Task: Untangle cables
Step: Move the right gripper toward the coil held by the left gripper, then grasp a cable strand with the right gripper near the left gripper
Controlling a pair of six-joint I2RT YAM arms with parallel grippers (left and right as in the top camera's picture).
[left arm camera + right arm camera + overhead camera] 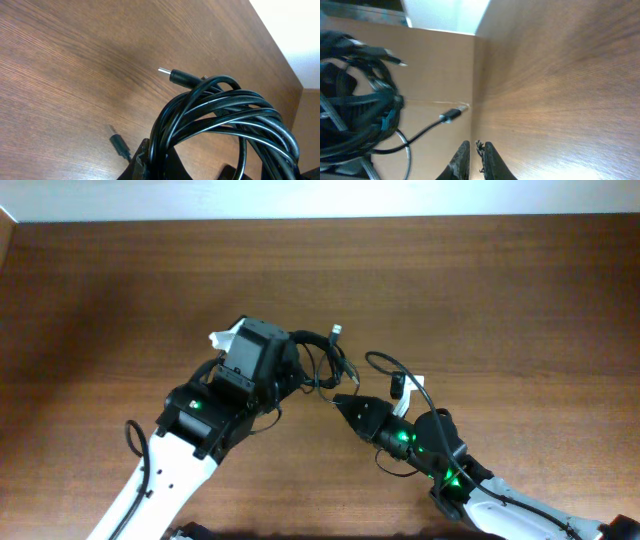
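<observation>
- Brown wood table [480, 280], a white wall [300, 198] strip along the far edge; nothing else is seen on the surface.
- Cables [225, 115] are found as one black coiled bundle mid-table, right at the left gripper [292, 368] and raised toward its camera.
- One plug [177, 77] is poked out of the top of the coil; a second plug [118, 144] is hung in the air just below it.
- Left gripper: the strands are run down beside its fingers, but whether they are clamped or only hooked cannot be told.
- Right gripper [476, 152]: fingers are drawn nearly together and nothing is held; it is pointed along the table, near the bundle but apart from it.
- Task is judged barely started: the coil is not yet separated.
- Risk: if one strand is pulled while the coil is pinched, the knot could be tightened.
- Risk: if the bundle is only hooked, it could be dropped or dragged whole.
- Risk: with fingers this narrow, a thin cord could be missed or the plug knocked away.
</observation>
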